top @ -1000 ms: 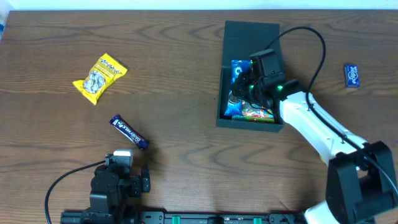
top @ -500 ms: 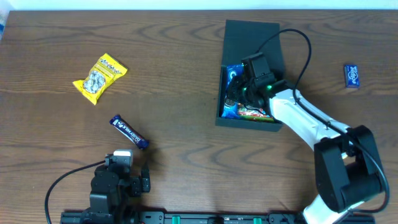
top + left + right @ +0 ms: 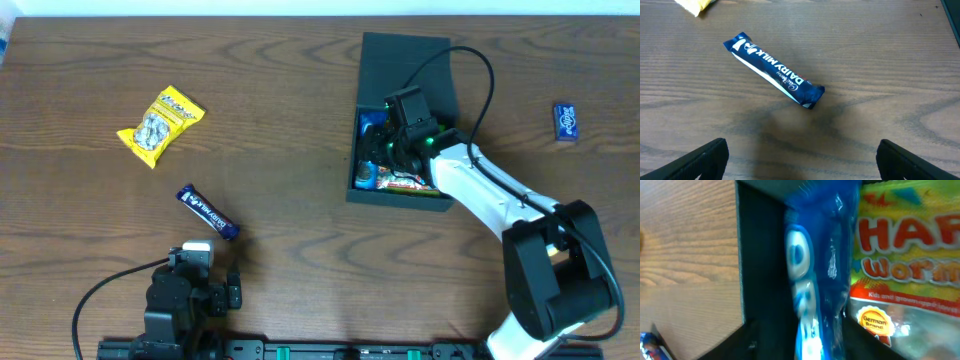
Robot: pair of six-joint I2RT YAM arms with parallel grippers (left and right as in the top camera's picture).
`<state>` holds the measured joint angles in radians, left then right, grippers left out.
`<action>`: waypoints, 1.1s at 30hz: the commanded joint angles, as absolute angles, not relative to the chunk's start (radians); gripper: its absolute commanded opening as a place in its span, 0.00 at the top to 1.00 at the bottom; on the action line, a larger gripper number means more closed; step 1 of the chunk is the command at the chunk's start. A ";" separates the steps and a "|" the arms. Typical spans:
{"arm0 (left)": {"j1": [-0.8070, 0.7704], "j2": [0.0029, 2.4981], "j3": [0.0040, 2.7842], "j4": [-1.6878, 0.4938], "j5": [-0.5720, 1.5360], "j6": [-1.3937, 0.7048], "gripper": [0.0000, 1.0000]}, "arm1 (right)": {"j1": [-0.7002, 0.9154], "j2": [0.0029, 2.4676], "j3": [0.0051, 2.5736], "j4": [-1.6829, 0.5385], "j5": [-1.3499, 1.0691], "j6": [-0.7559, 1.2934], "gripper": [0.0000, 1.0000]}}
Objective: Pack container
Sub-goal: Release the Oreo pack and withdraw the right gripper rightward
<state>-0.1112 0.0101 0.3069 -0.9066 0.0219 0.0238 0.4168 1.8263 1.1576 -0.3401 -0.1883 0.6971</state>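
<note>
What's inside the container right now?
A blue snack packet beside a yellow gummy worm bag. The right arm covers the middle, so anything under it or beneath the packets is hidden.

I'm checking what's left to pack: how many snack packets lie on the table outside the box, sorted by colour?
Yellow: 2, the yellow packet on the left and one partly hidden under the right arm
Blue: 2, the Dairy Milk bar and the small blue packet
Total: 4 outside the container
</note>
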 commanded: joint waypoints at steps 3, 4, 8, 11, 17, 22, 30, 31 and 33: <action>-0.105 0.004 0.270 -0.931 0.012 0.031 0.05 | 0.425 1.830 1.176 -0.338 -0.192 0.690 0.37; -0.105 0.004 0.270 -0.931 0.012 0.031 0.05 | 0.425 1.825 1.176 -0.337 -0.192 0.690 0.37; -0.105 0.004 0.270 -0.931 0.012 0.031 0.05 | 0.420 1.757 1.176 -0.337 -0.201 0.684 0.35; -0.105 0.004 0.270 -0.931 0.012 0.031 0.04 | 0.412 1.661 1.176 -0.353 -0.210 0.646 0.20; -0.105 0.004 0.270 -0.931 0.012 0.031 0.05 | 0.371 1.408 1.176 -0.501 -0.169 0.515 0.01; -0.105 0.004 0.270 -0.931 0.012 0.031 0.05 | 0.300 1.215 1.175 -0.764 0.019 0.486 0.01; -0.105 0.004 0.270 -0.931 0.012 0.031 0.04 | 0.173 0.987 1.099 -1.034 0.083 0.435 0.01; -0.105 0.004 0.270 -0.931 0.012 0.031 0.05 | 0.161 0.960 1.068 -1.030 0.082 0.436 0.01; -0.105 0.004 0.270 -0.931 0.012 0.031 0.05 | 0.142 0.898 0.999 -1.021 0.078 0.447 0.01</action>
